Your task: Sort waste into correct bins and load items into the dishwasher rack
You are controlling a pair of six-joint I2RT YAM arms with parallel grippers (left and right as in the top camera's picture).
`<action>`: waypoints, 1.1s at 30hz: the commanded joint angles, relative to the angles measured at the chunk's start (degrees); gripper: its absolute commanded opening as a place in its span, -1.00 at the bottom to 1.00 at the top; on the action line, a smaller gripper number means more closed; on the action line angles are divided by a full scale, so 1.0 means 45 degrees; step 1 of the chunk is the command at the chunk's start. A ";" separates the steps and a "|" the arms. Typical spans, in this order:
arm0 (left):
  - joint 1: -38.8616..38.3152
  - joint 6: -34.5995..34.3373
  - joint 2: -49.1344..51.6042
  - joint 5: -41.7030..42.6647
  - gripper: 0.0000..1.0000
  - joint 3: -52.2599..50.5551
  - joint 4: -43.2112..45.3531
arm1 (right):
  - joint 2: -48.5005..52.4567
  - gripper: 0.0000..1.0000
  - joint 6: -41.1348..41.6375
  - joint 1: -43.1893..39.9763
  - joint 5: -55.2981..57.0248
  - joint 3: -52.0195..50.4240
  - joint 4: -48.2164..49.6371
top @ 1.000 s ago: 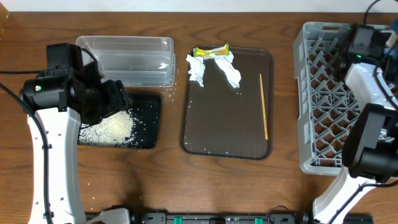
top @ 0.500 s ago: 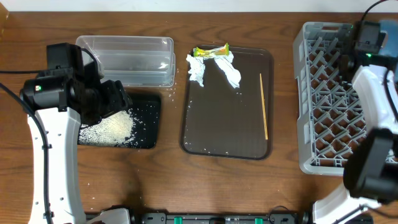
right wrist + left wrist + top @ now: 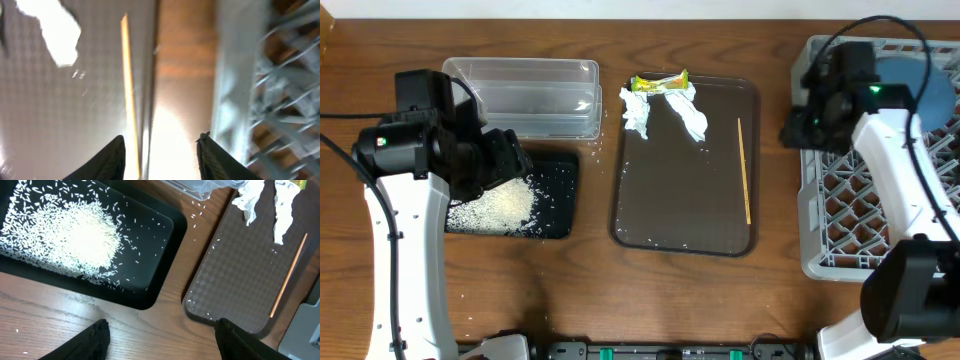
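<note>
White rice grains (image 3: 498,207) lie heaped in the shallow black tray (image 3: 563,200), and they show in the left wrist view as rice (image 3: 70,235). My left gripper (image 3: 162,332) hangs open above that tray, with nothing between its fingers. Two crumpled tissues (image 3: 638,110) and a yellow-green wrapper (image 3: 660,82) sit at the far end of the brown serving tray (image 3: 670,200). A thin wooden stick (image 3: 744,170) lies along its right side. My right gripper (image 3: 161,145) is open and empty, between the stick (image 3: 127,75) and the grey rack (image 3: 865,215). A blue dish (image 3: 912,82) stands in the rack.
The clear plastic tub (image 3: 525,95) stands behind the black tray. Stray grains dot the wood (image 3: 197,210) between the tub and the serving tray. The rack's left wall (image 3: 235,75) runs close beside my right gripper. My left arm (image 3: 405,200) covers the table's left side.
My right arm has swung from the rack's far right corner to its left edge, near the stick. The blue dish now shows in the rack. My left arm has not moved.
</note>
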 commanded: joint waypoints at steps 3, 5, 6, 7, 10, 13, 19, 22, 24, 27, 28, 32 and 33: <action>0.0058 0.0073 -0.0019 -0.0092 0.40 -0.0010 -0.0073 | 0.0044 -0.06 0.0325 0.0831 -0.0544 0.0019 -0.0899; 0.0058 0.0073 -0.0019 -0.0092 0.40 -0.0010 -0.0073 | 0.0044 -0.06 0.0321 0.1107 -0.0539 0.0019 -0.1132; 0.0058 0.0073 -0.0019 -0.0092 0.40 -0.0010 -0.0073 | 0.0044 -0.05 0.0325 0.1248 -0.0544 0.0019 -0.1234; 0.0058 0.0073 -0.0019 -0.0092 0.40 -0.0010 -0.0078 | 0.0044 -0.05 0.0325 0.1384 -0.0544 0.0019 -0.1336; 0.0058 0.0073 -0.0019 -0.0092 0.40 -0.0010 -0.0083 | 0.0044 -0.05 0.0321 0.1802 -0.0539 0.0019 -0.1642; 0.0058 0.0073 -0.0019 -0.0087 0.40 -0.0029 -0.0078 | 0.0068 -0.10 0.0321 0.2263 -0.0544 0.0015 -0.1962; 0.0058 0.0068 -0.0019 -0.0087 0.40 -0.0029 -0.0083 | 0.0068 -0.71 0.0325 0.3478 -0.0549 -0.0452 -0.1972; 0.0058 0.0068 -0.0019 -0.0087 0.40 -0.0029 -0.0078 | 0.0068 -0.82 0.0534 0.4099 -0.0549 -0.1054 -0.1666; 0.0058 0.0068 -0.0019 -0.0087 0.40 -0.0029 -0.0078 | 0.0068 -0.88 0.0826 0.4522 -0.0704 -0.1632 -0.1224; 0.0058 0.0073 -0.0019 -0.0087 0.40 -0.0029 -0.0078 | 0.0068 -0.91 0.0903 0.5178 -0.1384 -0.2589 -0.0330; 0.0058 0.0068 -0.0019 -0.0087 0.40 -0.0029 -0.0078 | 0.0068 -0.90 0.0903 0.5372 -0.1651 -0.2866 -0.0034; 0.0058 0.0068 -0.0019 -0.0087 0.40 -0.0029 -0.0073 | 0.0073 -0.91 0.1336 0.6266 -0.2302 -0.3949 0.1253; 0.0058 0.0073 -0.0019 -0.0087 0.40 -0.0029 -0.0073 | 0.0068 -0.92 0.1472 0.6513 -0.2297 -0.4158 0.1496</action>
